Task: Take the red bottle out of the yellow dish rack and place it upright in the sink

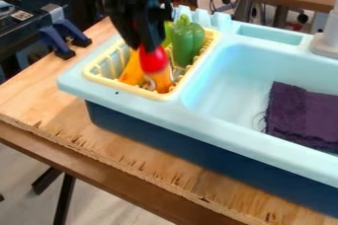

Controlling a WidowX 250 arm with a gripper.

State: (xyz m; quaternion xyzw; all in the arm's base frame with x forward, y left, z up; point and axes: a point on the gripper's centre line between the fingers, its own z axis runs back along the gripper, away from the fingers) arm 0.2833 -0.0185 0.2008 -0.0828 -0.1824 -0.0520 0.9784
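Over the yellow dish rack (97, 74), at the left of the sink, hangs the black gripper (147, 47). Its lower end meets the top of a red-capped object (153, 60) with an orange lower part, which stands inside the rack's front right area. Whether that object is held is unclear. Just left of it lies a yellow-orange item (133, 69), partly hidden behind the gripper. A green bell pepper (188, 39) stands upright at the rack's back right, with more green behind the gripper.
The light blue sink basin (231, 78) is right of the rack, with a dark purple cloth (304, 115) in it. A grey-white faucet (328, 39) rises at the right edge. Wooden table (132, 155) runs along the front; blue clamps (64, 36) sit at upper left.
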